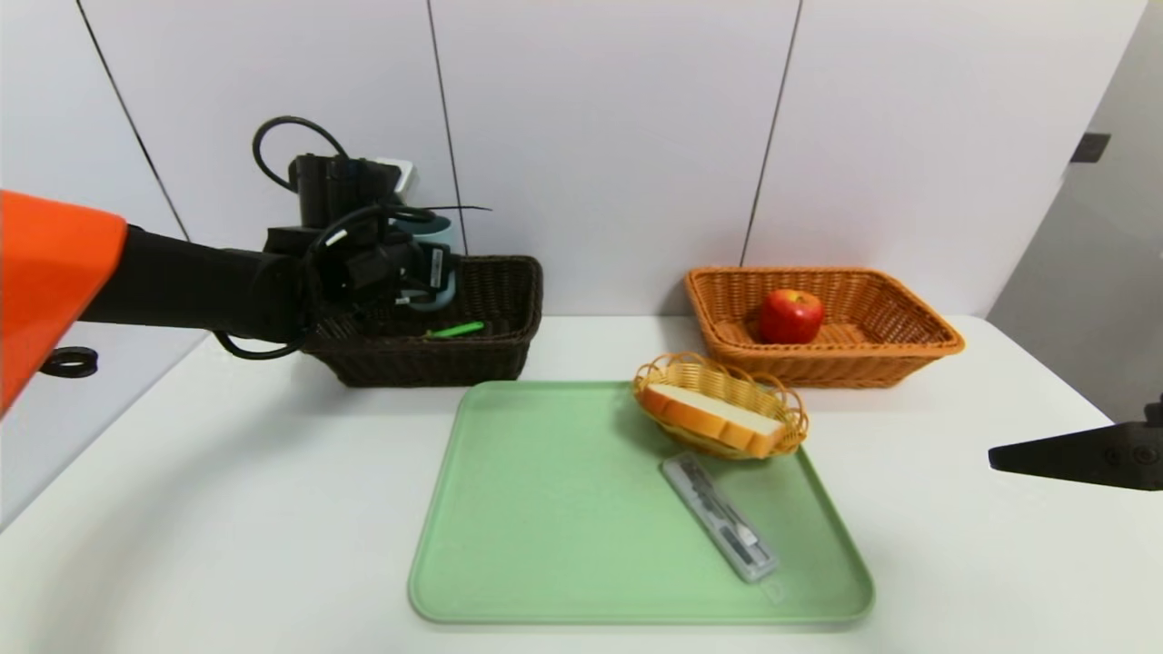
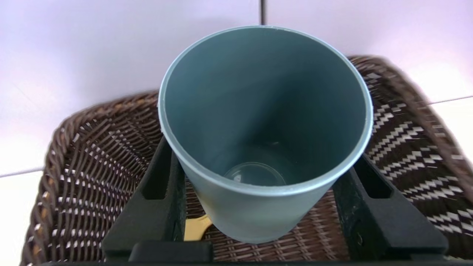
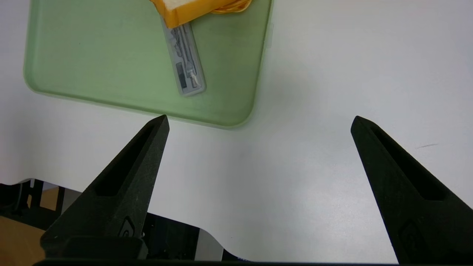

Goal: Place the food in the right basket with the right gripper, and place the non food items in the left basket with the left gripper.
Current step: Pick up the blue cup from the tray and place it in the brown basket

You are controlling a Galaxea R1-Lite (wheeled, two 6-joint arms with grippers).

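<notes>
Nearest my left wrist camera is the teal cup (image 2: 264, 125), clamped between the left gripper (image 2: 264, 207) fingers, its mouth tipped toward the lens. I have it above the dark left basket (image 2: 92, 155), where a green pen-like item (image 1: 454, 330) already lies. So I'm in the drop-off step for a non-food item; next, I judge, I lower the cup a little inside the rim and open the fingers without tipping the basket. The right gripper (image 3: 258, 122) idles with its jaws spread wide, empty, over bare table (image 3: 332, 74) near the green tray (image 3: 92, 74). On that tray remain the bread slice (image 1: 713, 416) in its small wicker dish (image 1: 790, 400) and a clear case (image 1: 718, 518); the apple (image 1: 791, 315) sits in the orange right basket (image 1: 909, 318). The case may carry print, but I can't read any.
</notes>
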